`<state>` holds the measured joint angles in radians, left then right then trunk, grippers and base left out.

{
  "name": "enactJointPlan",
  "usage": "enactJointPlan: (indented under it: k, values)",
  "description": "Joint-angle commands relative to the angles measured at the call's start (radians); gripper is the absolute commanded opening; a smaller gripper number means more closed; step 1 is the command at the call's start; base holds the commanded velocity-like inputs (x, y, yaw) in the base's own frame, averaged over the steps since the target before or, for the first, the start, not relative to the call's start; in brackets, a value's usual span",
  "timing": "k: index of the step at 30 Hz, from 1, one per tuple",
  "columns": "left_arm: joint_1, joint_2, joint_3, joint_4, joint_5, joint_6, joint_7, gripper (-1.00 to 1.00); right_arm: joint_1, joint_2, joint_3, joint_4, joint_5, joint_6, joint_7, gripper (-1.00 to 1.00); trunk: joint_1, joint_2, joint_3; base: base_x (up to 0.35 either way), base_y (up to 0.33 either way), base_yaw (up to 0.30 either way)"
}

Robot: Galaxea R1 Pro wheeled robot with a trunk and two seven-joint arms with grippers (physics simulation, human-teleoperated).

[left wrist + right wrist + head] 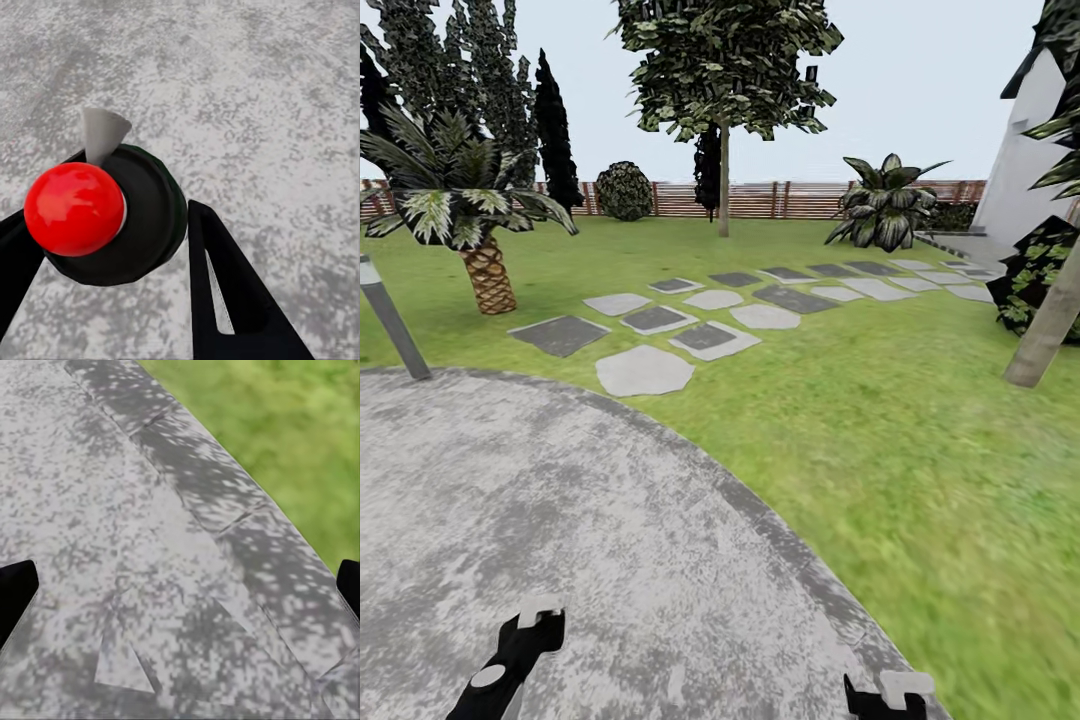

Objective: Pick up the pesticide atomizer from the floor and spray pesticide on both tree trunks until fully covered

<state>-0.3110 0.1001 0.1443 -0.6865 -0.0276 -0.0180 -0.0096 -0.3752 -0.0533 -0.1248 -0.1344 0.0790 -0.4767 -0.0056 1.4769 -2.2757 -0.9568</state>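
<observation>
In the left wrist view the pesticide atomizer [139, 217] has a round black body, a shiny red ball top and a grey cone nozzle. My left gripper [112, 221] is shut on it, one black finger on each side, above speckled grey paving. In the head view the left gripper [525, 630] is low at the left and the right gripper [890, 695] at the bottom edge. The right gripper [180, 592] is open and holds nothing. One thick grey-tan tree trunk [1045, 330] leans at the right. A second tree's trunk [723, 190] stands far back on the lawn.
I stand on a round grey paved patch [560, 520] edged by grass [920, 450]. Grey stepping stones [705, 320] run across the lawn. A short palm [485, 265] and a grey pole [390, 325] are at the left. A slatted fence [760, 198] and a white wall [1025, 160] close the back.
</observation>
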Motion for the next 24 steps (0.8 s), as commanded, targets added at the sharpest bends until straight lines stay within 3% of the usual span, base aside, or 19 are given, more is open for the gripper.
enactJointPlan:
  k: [1,24]
  values:
    - [0.000,0.000,0.002,0.000,-0.002,0.000,-0.001,-1.00,-0.001,0.000,-0.007,0.001,0.008,-0.003,-0.001,1.00,0.000,0.000,-0.001,0.333,0.000,0.000]
    - [-0.002,0.001,0.004,0.016,0.003,0.000,-0.003,-1.00,-0.001,-0.006,-0.007,-0.001,0.007,-0.005,0.000,1.00,0.000,0.000,-0.001,0.338,0.000,0.000]
